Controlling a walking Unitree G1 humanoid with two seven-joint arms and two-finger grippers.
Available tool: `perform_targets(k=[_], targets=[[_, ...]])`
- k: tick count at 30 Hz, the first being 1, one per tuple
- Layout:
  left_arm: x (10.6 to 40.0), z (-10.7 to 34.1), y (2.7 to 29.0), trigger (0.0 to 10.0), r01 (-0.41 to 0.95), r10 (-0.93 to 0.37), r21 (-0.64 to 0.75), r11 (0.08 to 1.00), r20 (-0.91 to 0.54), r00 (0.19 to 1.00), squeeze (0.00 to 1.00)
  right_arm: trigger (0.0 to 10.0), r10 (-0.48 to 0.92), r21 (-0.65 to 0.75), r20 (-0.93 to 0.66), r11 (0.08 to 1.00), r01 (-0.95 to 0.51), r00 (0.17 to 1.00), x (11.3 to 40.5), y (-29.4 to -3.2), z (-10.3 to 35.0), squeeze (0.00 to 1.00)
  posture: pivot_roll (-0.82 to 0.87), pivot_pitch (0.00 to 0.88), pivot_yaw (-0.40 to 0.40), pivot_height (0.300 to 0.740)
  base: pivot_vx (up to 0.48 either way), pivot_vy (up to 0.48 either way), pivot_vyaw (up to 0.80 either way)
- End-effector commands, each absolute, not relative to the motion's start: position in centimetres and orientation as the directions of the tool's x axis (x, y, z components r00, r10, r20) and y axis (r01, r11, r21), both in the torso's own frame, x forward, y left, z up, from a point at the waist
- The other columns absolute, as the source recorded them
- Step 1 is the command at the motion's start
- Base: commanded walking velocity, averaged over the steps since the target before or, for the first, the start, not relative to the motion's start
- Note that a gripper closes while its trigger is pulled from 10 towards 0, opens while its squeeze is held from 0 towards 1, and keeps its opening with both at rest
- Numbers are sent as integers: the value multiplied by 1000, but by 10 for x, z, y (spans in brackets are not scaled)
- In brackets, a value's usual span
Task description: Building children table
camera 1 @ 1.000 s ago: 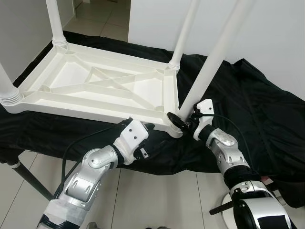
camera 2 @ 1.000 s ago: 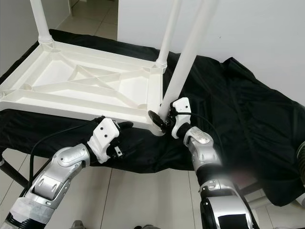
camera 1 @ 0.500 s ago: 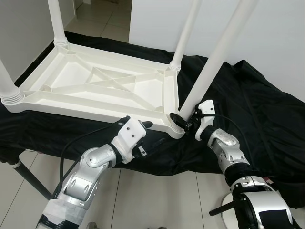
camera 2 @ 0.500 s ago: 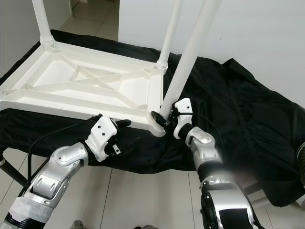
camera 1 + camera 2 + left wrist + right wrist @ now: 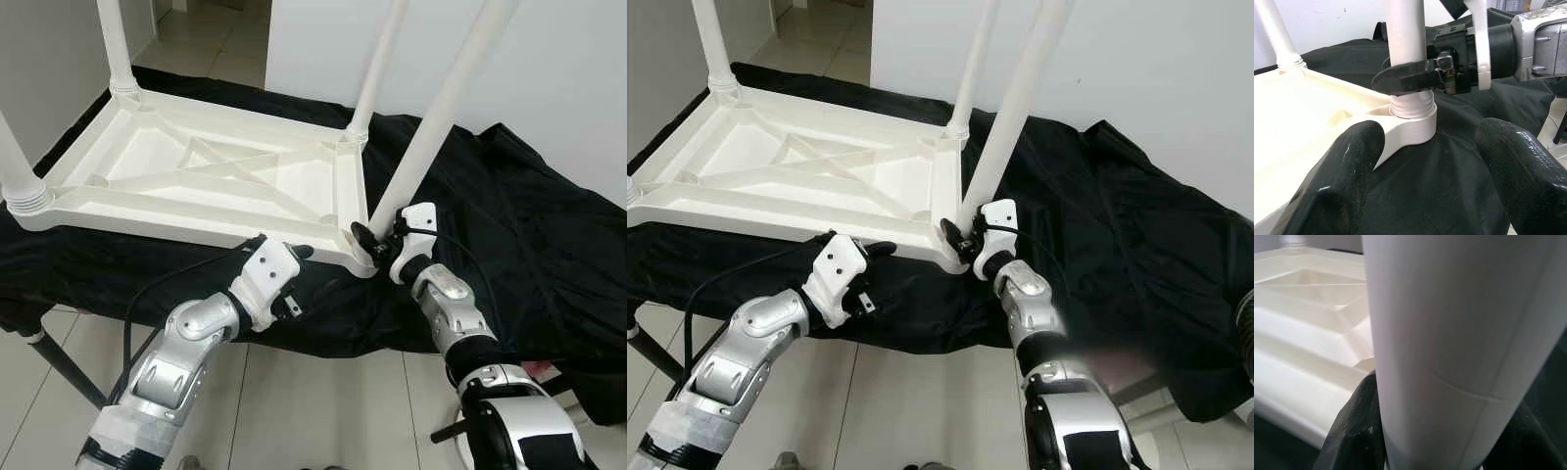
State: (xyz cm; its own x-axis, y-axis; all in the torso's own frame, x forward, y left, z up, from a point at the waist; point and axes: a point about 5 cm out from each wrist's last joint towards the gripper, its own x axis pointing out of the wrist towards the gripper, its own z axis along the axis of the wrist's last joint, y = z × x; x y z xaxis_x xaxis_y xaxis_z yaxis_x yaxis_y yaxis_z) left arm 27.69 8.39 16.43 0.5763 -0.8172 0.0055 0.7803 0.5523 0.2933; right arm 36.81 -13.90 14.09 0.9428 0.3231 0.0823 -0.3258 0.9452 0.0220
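One table leg | clamped in right gripper | left gripper wide, beside socket

Black cloth: spread under and beyond both pincers.
Tiled floor: below the pincers.
White wall: beyond the right pincer.

Both arms reaching forward, left hand fingers spread, right hand clamped
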Motion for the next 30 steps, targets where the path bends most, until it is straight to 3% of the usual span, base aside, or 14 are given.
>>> perform_targets(k=[1,5,10,13,19,29,30], targets=[[276,162,81,10000,790,-824,285,543,1,566,0,10000,213,23,57,976,-215,975,367,-153,137,0,86,70,-153,740,0,0,0],[275,161,81,10000,793,-825,280,542,-2,565,0,10000,68,38,46,997,-70,997,361,-154,134,0,87,74,-150,740,0,0,0],[274,161,82,10000,794,-826,278,541,-3,564,0,10000,3,71,66,997,-8,998,352,-144,133,0,86,81,-150,740,0,0,0],[274,161,81,10000,797,-828,276,537,-6,560,0,10000,-139,128,62,983,131,988,337,-130,129,0,84,85,-149,740,0,0,0],[273,161,80,10000,800,-831,274,534,-6,557,0,10000,-153,135,59,980,144,987,330,-117,128,0,85,88,-148,740,0,0,0],[272,160,80,10000,804,-833,269,530,-12,553,0,10000,-218,113,52,971,212,974,325,-135,131,0,81,92,-146,740,0,0,0],[271,159,80,10000,804,-833,269,530,-12,553,0,10000,-212,115,56,972,204,976,325,-134,131,200,86,94,-150,740,0,0,0]])
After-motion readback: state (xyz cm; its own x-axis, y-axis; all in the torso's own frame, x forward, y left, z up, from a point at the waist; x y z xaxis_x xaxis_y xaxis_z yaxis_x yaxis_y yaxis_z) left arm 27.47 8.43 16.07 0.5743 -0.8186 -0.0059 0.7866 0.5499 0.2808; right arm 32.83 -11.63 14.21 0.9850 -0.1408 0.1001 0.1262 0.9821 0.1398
